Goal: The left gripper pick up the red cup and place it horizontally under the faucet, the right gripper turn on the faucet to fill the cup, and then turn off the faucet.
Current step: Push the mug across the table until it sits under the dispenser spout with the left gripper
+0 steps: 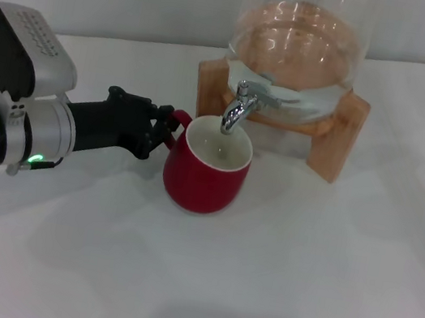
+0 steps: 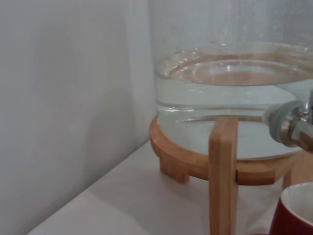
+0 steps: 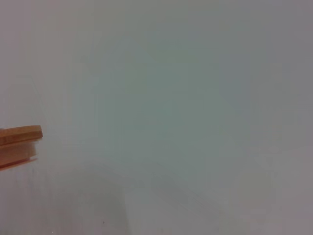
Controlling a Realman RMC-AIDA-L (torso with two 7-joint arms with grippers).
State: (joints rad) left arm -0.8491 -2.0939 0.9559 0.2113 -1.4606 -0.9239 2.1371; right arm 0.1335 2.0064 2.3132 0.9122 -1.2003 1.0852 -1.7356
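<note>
Here, the red cup (image 1: 206,176) is held upright by its handle in the closed left gripper (image 1: 161,130), under the faucet (image 1: 237,112).

This looks like a staged test bench in a lab rather than a lived-in kitchen. A plain white tabletop (image 1: 296,289) meets a bare, pale wall (image 2: 63,98) with no cupboards, tiles or sink. The only furnishing is a clear glass water dispenser (image 1: 297,50) on a wooden stand (image 1: 341,132), with a chrome faucet (image 1: 240,108) over a red cup (image 1: 205,176), set out like props.
</note>
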